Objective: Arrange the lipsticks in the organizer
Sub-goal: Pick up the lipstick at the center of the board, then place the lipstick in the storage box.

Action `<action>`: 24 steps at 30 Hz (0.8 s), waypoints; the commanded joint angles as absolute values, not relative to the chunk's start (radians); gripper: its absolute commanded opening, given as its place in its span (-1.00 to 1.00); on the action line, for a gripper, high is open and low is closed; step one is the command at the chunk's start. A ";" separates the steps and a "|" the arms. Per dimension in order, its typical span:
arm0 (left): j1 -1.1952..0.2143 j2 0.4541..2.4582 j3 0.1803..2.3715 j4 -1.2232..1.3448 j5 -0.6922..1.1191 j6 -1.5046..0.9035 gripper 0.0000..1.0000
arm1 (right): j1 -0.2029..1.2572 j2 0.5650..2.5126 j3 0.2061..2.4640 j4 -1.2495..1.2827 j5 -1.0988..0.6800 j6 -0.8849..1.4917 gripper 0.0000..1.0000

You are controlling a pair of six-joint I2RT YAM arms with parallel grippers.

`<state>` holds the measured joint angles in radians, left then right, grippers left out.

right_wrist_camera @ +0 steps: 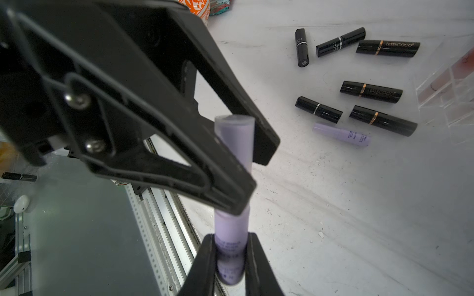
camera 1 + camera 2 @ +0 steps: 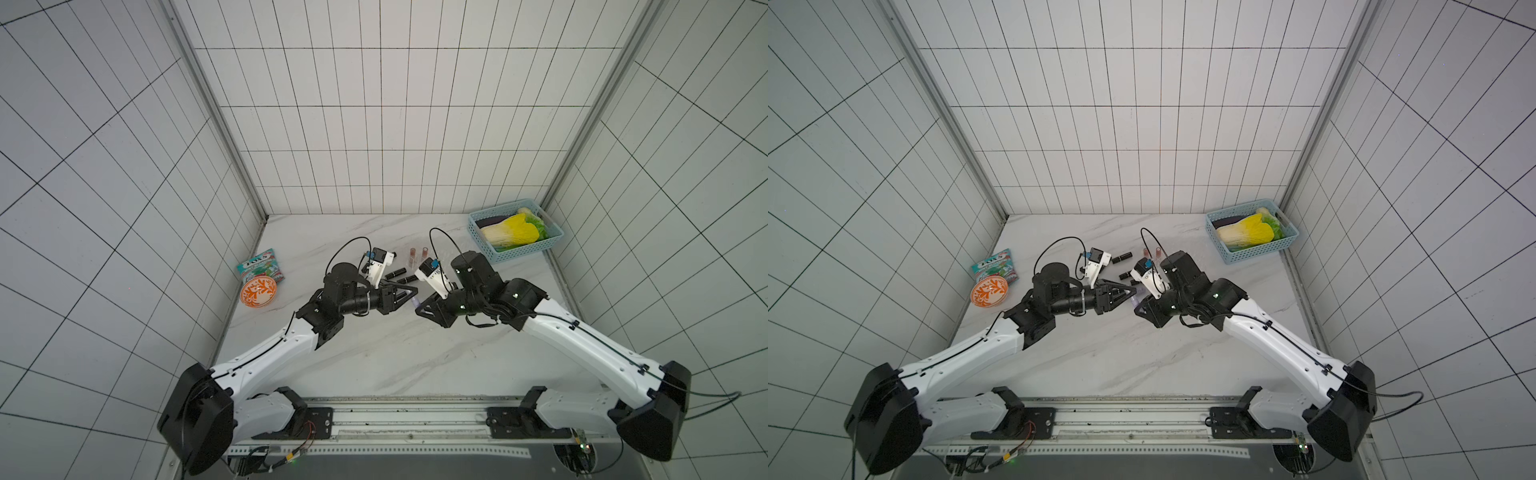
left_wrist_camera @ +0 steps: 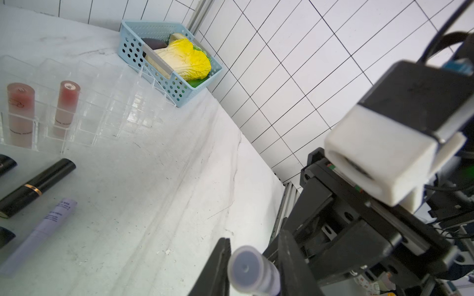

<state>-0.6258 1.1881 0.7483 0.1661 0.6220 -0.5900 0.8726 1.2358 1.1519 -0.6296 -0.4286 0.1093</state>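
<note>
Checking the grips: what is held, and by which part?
One lavender tube: right gripper clamps its printed end, left gripper is closing on its middle, the other end sticking out.

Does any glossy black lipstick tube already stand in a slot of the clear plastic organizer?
No, in the left wrist view only two pinkish translucent tubes stand in the organizer, and the black tubes lie on the table.

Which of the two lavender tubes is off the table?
The lavender tube clamped by the right gripper, with the left gripper closing on it; the other lavender tube lies on the table beside the black lipsticks.
</note>
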 commanded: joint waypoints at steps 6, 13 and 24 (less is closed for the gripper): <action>-0.627 1.215 0.801 0.181 0.598 -0.559 -0.79 | 0.881 1.175 1.119 -0.630 -0.339 0.120 0.06; -0.637 1.301 0.945 0.011 0.387 -0.355 -0.82 | 0.854 1.033 1.073 -0.619 -0.116 0.161 0.99; -0.705 1.660 1.207 0.130 0.163 -0.148 -0.82 | 0.724 0.838 0.966 -0.603 0.104 0.207 0.95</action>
<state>-0.6987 1.5902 1.1584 0.0677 0.2214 -0.2218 0.7521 0.8597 0.9997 -0.6113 0.0494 0.1829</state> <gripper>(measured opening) 0.146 0.983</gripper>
